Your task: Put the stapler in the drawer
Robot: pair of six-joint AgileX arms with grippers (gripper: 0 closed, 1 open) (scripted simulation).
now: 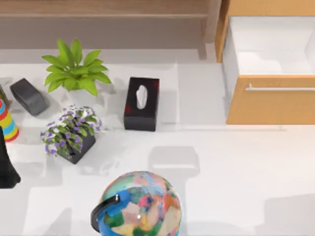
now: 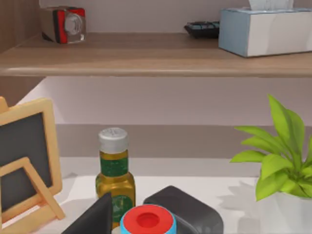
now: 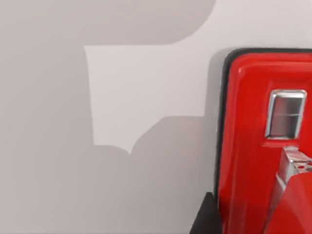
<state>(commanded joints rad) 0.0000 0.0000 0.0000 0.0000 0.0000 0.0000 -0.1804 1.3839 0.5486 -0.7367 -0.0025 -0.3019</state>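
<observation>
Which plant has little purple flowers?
The plant in the dark pot, nearer the globe. The other plant, behind it, has only big green leaves.

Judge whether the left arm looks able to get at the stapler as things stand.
Probably not. The stapler lies uncovered at the right gripper, away from the left arm. The striped cylinder and the green plant stand away from it, so room isn't tight.

The stapler (image 1: 28, 96) lies outside the top view's frame, at the right gripper. The open drawer (image 1: 270, 98) sits upper right, with the tissue box (image 1: 141, 103) to its left.
</observation>
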